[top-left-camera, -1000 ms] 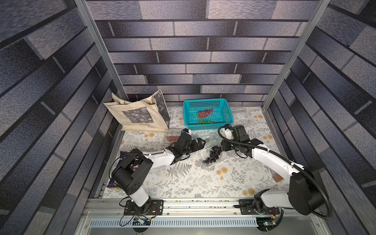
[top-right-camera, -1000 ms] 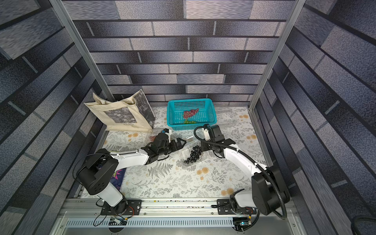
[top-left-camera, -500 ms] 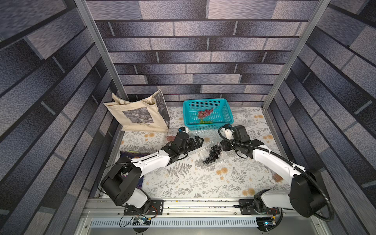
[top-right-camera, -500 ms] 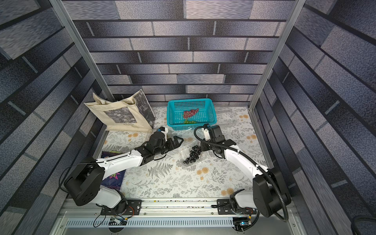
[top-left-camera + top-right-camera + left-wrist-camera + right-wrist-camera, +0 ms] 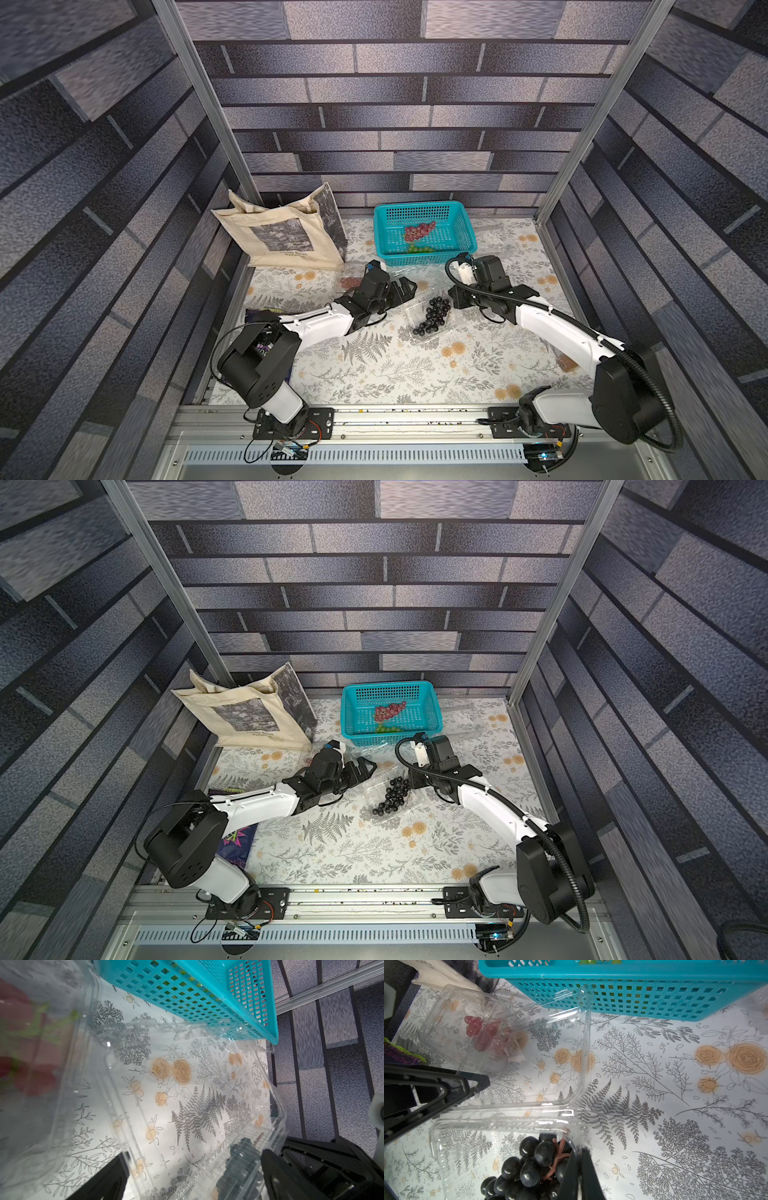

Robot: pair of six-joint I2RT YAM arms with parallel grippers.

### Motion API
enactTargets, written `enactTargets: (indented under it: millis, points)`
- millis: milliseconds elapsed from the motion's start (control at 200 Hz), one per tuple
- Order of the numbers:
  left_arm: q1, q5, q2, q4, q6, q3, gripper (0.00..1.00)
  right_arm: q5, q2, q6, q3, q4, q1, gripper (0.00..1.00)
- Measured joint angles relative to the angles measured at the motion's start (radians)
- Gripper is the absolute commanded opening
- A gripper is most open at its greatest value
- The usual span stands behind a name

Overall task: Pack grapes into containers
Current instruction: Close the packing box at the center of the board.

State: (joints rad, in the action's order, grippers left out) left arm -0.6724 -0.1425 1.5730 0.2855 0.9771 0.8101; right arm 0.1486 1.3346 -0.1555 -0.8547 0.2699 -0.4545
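Dark grapes: one blue-black bunch [image 5: 527, 1165] lies in the tray of the open container [image 5: 409, 308] at mid-table, with its stem end at the corner where the right gripper sits
Container: clear clamshell, tray held up off the floral table [image 5: 374, 365]; the lid [image 5: 583, 1053] is swung open on the teal basket's side, not down on the tray
Right gripper [image 5: 579, 1165]: clenched on the tray rim at a corner by the hinge, holding the tray up
Left gripper [image 5: 400, 291]: released, jaws spread wide, beside the lid; its wrist view shows the clear panel lying between the fingers [image 5: 108, 1180]; whether they touch it cannot be told
Step (judged): fold the lid over the bunch and snap it shut
Method: hold the tray steady with the right; take the lid near its free edge, lightly, since thin plastic buckles; swing it about the hinge instead of shoving it sideways; press the rim only once stem and top berries sit below it
Risks: tray tilting in the grip; a berry or the stem caught in the seam; the right fingers blocking that corner from seating
Nearby: second container [image 5: 348, 277] with red grapes [image 5: 477, 1028] just beside the tote bag [image 5: 282, 237]
Unpacked: red and green bunches in the teal basket [image 5: 465, 232]
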Motion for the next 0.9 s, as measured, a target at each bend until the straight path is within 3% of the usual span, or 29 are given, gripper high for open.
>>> enactTargets:
  millis: [616, 897]
  points:
    - [0.038, 0.000, 0.038, 0.104, -0.004, 0.021, 1.00, 0.022, 0.077, 0.038, -0.051, -0.031, -0.010, 0.00]
    - [0.039, 0.000, -0.008, 0.101, -0.005, 0.004, 1.00, -0.004, 0.156, 0.072, -0.102, -0.004, -0.070, 0.00]
